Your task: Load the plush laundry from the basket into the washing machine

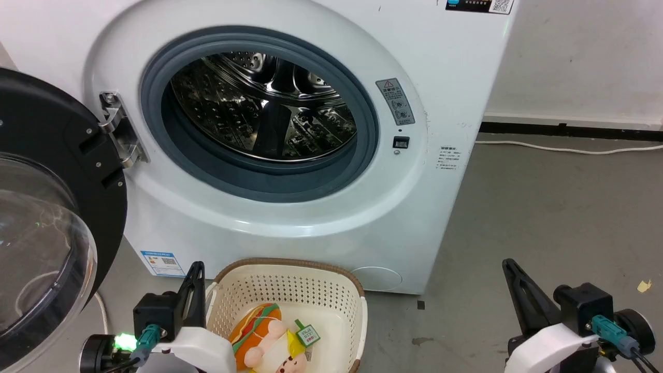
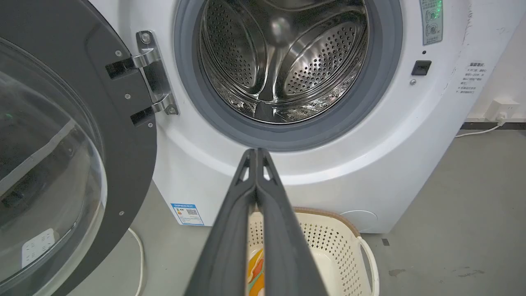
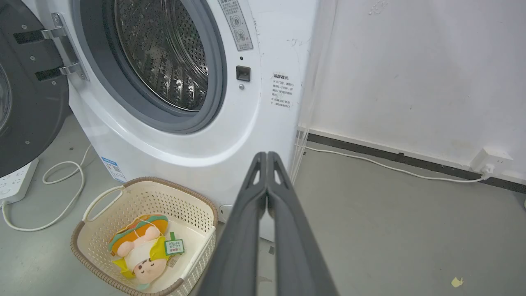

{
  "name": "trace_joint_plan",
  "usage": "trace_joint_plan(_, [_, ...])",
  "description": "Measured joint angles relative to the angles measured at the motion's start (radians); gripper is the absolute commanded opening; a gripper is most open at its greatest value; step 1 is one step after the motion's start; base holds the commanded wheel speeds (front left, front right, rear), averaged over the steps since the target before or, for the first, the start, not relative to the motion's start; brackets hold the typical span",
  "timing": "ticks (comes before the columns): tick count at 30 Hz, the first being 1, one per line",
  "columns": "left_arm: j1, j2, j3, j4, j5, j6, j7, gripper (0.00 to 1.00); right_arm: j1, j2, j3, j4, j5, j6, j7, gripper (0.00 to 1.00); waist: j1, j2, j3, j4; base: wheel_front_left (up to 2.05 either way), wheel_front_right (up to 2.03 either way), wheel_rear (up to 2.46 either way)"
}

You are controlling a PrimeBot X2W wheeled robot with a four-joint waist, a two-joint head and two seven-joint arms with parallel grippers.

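Opening stage of the load, seen from in front of the machine: nothing has been lifted yet. The washing machine (image 1: 311,217) stands with its black-framed glass door (image 1: 52,129) swung wide to the robot's left, leaving the grey rubber ring (image 1: 259,178) and the steel drum (image 1: 264,103) fully exposed; the drum appears empty. On the floor just in front of the washer sits the basket (image 3: 176,201), and the plush laundry (image 3: 139,246) lies flat on its bottom, face up toward the near end, with its green-white paper tag (image 1: 307,335) lying beside it. The left gripper (image 2: 257,153) hangs above the basket's left edge, its two dark fingers pressed together and holding nothing. The right gripper (image 3: 267,155) waits well off to the right over bare floor, likewise closed and empty. By judgement, the step in hand is the approach to the pick. The next move calls for the nearer left gripper to part its fingers, tip down into the basket past the brown rim and close on the doll's soft body rather than the tag, then rise and carry it through the ring into the drum.
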Motion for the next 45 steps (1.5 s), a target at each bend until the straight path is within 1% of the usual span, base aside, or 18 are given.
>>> trace_joint_plan(16, [0.0,0.0,0.001,0.0,0.0,0.0,0.0,0.0,0.0,0.0,0.0,0.0,0.0,0.0,0.0,0.0,0.0,0.0,0.0,0.0,0.0,0.0,0.0])
trace_joint_plan(17, [0.0,0.0,0.0,0.0,0.0,0.0,0.0,1.0,0.0,0.0,0.0,0.0,0.0,0.0,0.0,1.0,0.0,0.0,0.0,0.0,0.0,0.0,0.0])
trace_joint_plan(32, [0.001,0.0,-0.011,0.0,-0.001,0.002,-0.011,1.0,0.0,0.0,-0.003,0.0,0.013,0.0,-0.012,1.0,0.0,0.0,0.007,-0.002,0.0,0.0,0.0])
trace_joint_plan(41, [0.0,0.0,-0.019,0.01,-0.002,0.002,-0.03,1.0,0.0,0.0,-0.013,-0.006,0.033,0.0,-0.03,1.0,0.0,0.0,0.04,-0.012,0.0,0.0,0.0])
trace_joint_plan(45, [-0.018,0.0,-0.024,0.041,-0.004,0.001,-0.043,1.0,-0.001,0.0,-0.013,-0.012,0.046,0.0,-0.041,1.0,0.0,0.0,0.071,-0.023,0.0,0.0,0.0])
